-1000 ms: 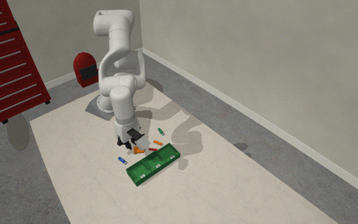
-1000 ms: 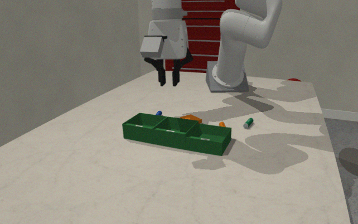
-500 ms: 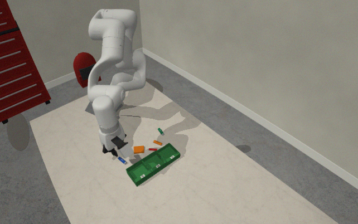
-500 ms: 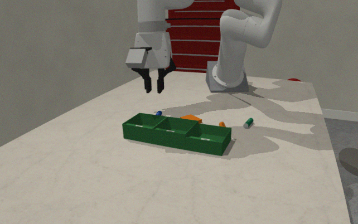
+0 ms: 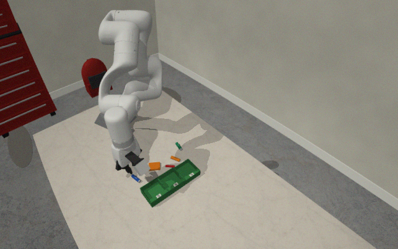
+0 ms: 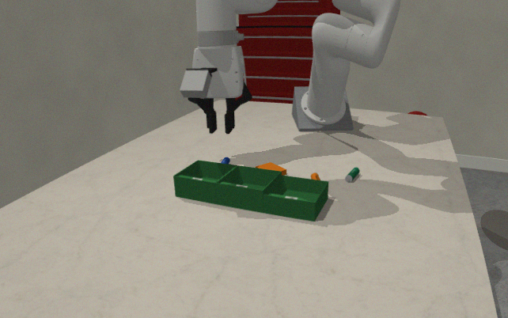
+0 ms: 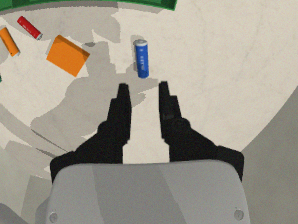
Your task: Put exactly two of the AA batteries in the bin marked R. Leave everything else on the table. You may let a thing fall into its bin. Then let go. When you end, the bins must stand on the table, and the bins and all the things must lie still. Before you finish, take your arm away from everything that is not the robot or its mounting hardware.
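My gripper [image 5: 124, 169] hangs above the table with its fingers a little apart and nothing between them. In the wrist view the gripper [image 7: 141, 96] is just behind a blue battery [image 7: 141, 58], which lies on the table near the right end of the green three-part bin [image 5: 170, 182]. The blue battery [image 5: 136, 178] also shows behind the bin in the exterior view [image 6: 225, 160]. An orange battery [image 5: 175, 158] and a green battery [image 5: 178, 146] lie further along. The bin's labels are too small to read.
An orange block [image 5: 154, 166] and a thin red cylinder [image 5: 170, 166] lie beside the bin's long side. The robot base [image 6: 322, 115] stands at the table's far end. A red tool cabinet [image 5: 18, 68] stands off the table.
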{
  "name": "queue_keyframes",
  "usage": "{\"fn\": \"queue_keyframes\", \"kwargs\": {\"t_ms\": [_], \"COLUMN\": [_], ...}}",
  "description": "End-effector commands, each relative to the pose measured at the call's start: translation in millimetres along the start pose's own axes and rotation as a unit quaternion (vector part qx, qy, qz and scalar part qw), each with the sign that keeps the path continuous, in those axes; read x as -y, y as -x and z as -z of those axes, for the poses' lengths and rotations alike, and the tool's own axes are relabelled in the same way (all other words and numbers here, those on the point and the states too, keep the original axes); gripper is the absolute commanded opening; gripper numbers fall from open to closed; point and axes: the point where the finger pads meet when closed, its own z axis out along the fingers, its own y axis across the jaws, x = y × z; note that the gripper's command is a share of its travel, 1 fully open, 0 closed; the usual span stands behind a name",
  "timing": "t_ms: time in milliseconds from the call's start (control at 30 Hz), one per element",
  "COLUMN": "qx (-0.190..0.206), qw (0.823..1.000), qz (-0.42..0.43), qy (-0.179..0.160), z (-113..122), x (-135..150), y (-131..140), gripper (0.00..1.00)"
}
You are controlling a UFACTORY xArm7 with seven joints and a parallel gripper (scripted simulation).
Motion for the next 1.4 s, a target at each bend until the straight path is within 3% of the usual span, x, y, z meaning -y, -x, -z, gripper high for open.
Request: {"fn": "queue_keyframes", "kwargs": {"t_ms": [0, 1033, 1367], "qx": [-0.001, -0.001, -0.001], "qw": [1.0, 1.0, 1.0], "qz": [0.0, 0.0, 0.0], "qy": [0.001, 0.001, 0.001], "z": [1, 1, -31], "x": [0, 1, 1], "y": [-1, -1, -2], "gripper": [0.28, 0.28, 0.28]}}
